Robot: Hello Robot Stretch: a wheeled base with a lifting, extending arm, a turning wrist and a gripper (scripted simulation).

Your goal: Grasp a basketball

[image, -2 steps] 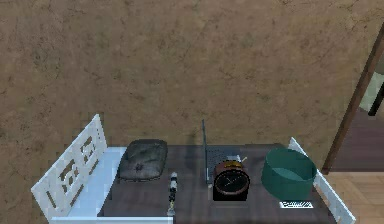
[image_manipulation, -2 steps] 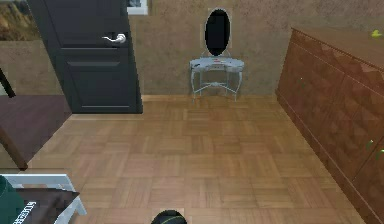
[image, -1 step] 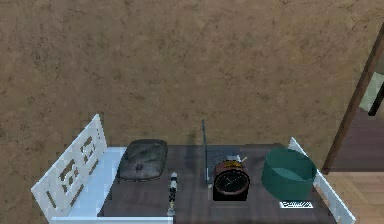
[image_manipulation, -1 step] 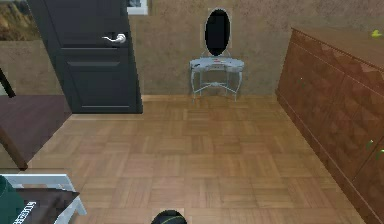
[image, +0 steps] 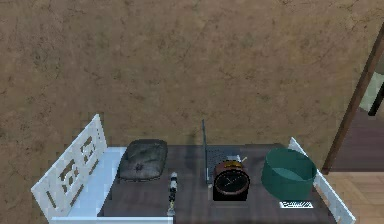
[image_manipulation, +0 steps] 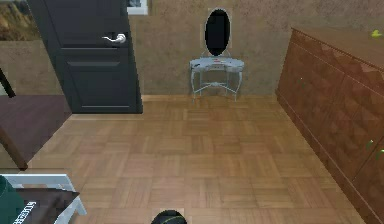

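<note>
Brown speckled wall [image: 150, 60] backs the forward view I am steering by, item one on my list. Below it lies a dark-grey-covered bed with a white slatted rail [image: 72, 170] on its left side and a plain white rail [image: 322, 180] on its right. On the bed, from the view's left, I log: a dark grey pillow; a small dark stick-shaped object [image: 173, 188] lying lengthwise; an open laptop seen edge-on; a black round clock-like object [image: 231, 181] just beside the laptop; a teal round tub [image: 289, 172]; and a white printed card [image: 297, 205] in front of the tub. A dark brown door frame [image: 358, 110] stands at the right edge. In the arm side view I log a light parquet floor [image_manipulation: 200, 150], a dark panelled door [image_manipulation: 85, 55] with a silver lever handle [image_manipulation: 115, 38], a small white vanity table [image_manipulation: 217, 72] under a black oval mirror [image_manipulation: 217, 32] against the far wall, and a long brown wooden dresser [image_manipulation: 335, 100] along the right. A dark rounded shape [image_manipulation: 170, 217] sits at the bottom edge; I cannot tell what it is. I cannot tell where the basketball is, nor whether the gripper is released or grasping anything.
</note>
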